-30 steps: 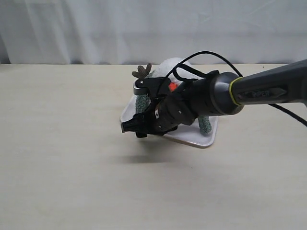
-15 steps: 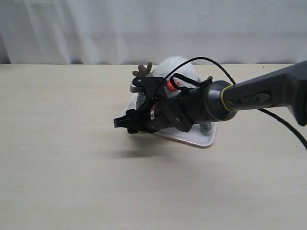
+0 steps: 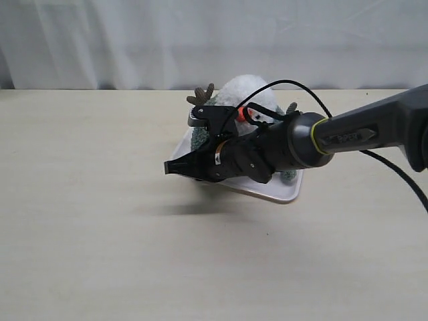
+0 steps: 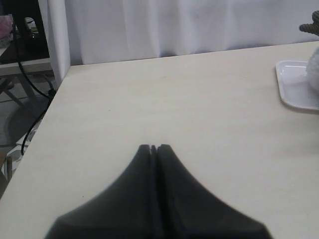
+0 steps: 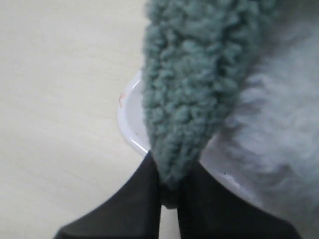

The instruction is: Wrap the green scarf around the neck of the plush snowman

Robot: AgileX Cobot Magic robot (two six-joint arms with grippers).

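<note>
**Right arm grips the scarf beside the snowman.** The right gripper (image 3: 175,167), on a dark arm reaching across the middle of the pale wood-grain table (image 3: 100,227), has its black jaws pinched tight on the rounded end of a chunky-knit sage-green scarf (image 5: 194,74). The grip shows close up in the right wrist view. The gripped end lies over the rim of a white rounded-corner tray (image 5: 130,119), just beside the fluffy white plush snowman (image 3: 251,90). The snowman sits on that tray near the table's far side, in front of a white curtain (image 3: 134,40).

In the exterior view, the arm and its looping black cable (image 3: 294,83) cover most of the figure. Only the top of the white fur, an orange-red cone nose (image 3: 239,115) and two brown twig arms (image 3: 200,97) show. The snowman's neck is hidden, so it cannot be told whether the scarf lies around it. Only short green patches of the scarf show past the arm.

The left gripper (image 4: 154,148), outside the exterior view, is over bare table well apart from the tray. Its jaws are pressed together with nothing between them. The tray's corner and a tuft of white fur are cut off at the edge of the left wrist view.
</note>
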